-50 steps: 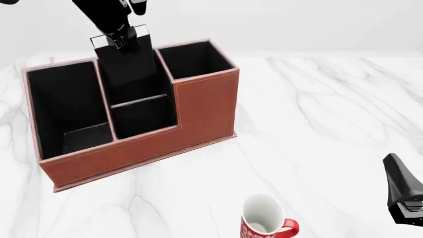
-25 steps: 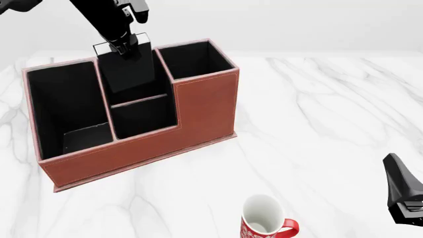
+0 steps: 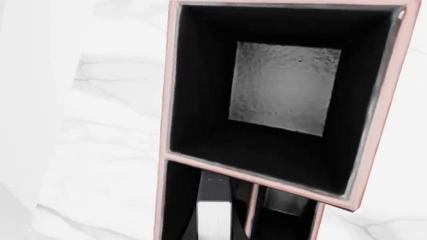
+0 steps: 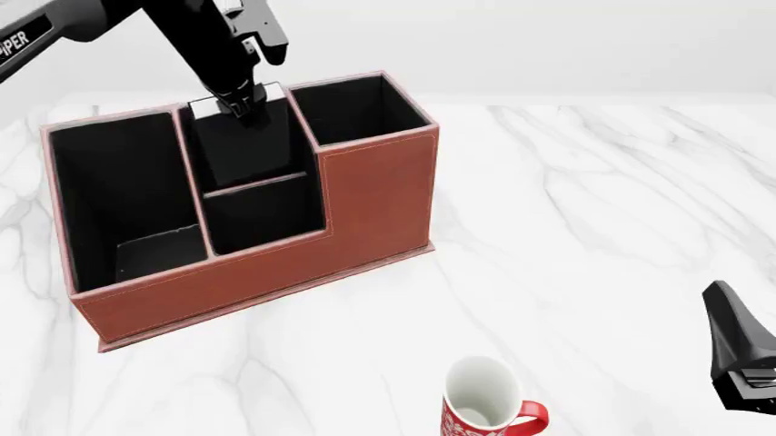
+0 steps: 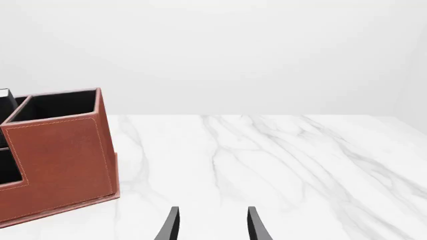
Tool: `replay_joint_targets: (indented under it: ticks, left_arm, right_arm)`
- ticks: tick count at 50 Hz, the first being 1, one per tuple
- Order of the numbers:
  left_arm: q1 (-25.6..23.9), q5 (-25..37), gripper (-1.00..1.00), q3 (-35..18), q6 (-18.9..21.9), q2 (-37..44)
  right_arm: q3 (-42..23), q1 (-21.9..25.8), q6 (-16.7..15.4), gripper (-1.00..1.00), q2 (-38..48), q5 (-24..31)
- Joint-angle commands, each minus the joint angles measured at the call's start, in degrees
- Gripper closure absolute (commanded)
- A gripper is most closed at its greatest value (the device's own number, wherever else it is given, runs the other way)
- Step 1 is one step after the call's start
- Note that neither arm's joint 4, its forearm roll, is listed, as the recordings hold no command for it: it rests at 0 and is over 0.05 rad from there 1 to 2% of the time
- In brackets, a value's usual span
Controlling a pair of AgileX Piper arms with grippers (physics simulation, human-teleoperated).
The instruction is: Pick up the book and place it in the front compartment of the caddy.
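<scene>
With its jaws clamped on the book's (image 4: 243, 136) top edge, the left gripper (image 4: 239, 98) holds it upright inside the caddy (image 4: 376, 195), while the right gripper (image 5: 212, 225) idles wide.

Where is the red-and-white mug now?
In the front view, the mug stands upright on the table's near edge, right of the caddy, left of the right gripper.

Counter (image 4: 582, 200): white marble, grey veining, fills most of the frame. Caddy (image 4: 376, 195) stands on it, left of centre, its base flange flat on the surface. Red-and-white mug (image 4: 485, 411) stands upright at bottom centre, well apart from the caddy.
</scene>
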Motion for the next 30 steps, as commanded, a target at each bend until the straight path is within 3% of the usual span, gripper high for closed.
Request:
replay_joint_targets:
  ticks: [1,17,22,30]
  left_arm:
    - [-0.11,-0.01,1.00,-1.14,0.63,1.63]
    - [0.63,-0.21,1.00,-0.61,1.38,3.23]
    - [-1.01,-0.31,1.00,-0.50,-0.50,3.52]
    - [-0.50,-2.17,1.00,2.24,0.13,3.50]
  right_arm:
    - [0.03,0.00,0.02,-1.00,-0.06,0.01]
    - [0.03,0.01,0.01,-1.00,-0.04,0.01]
    - [0.03,0.01,-0.02,-1.00,-0.04,0.01]
    - [0.03,0.02,-0.02,-1.00,-0.04,0.01]
